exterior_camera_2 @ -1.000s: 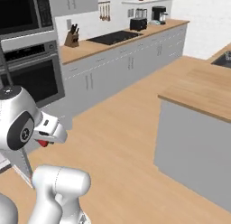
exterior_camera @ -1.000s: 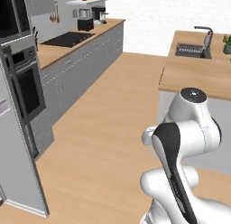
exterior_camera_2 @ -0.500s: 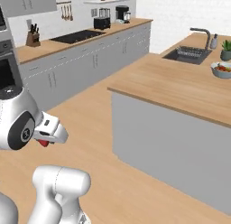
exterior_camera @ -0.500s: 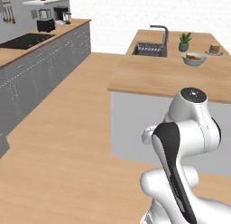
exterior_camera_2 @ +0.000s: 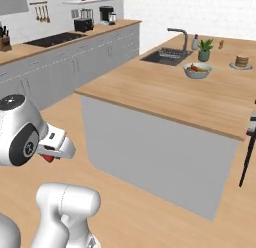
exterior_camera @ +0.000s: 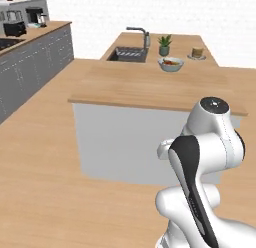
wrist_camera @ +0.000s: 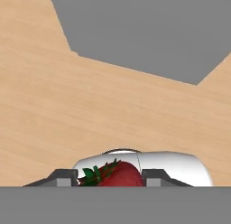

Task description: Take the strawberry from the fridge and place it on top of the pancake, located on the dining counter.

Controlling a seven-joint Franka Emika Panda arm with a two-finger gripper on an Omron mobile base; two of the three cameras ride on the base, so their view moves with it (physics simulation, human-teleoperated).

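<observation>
1. The dining table (exterior_camera_2: 170, 92) stands ahead of me — its long axis runs away toward the sink.
2. The pancake (exterior_camera_2: 242, 61) sits at the far right corner, well apart from my fingers (wrist_camera: 113, 177).
3. My fingers are closed around the strawberry (wrist_camera: 118, 175), low by my base.

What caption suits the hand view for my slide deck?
Gripper shut on the strawberry, carried above the light-wood floor.
</observation>
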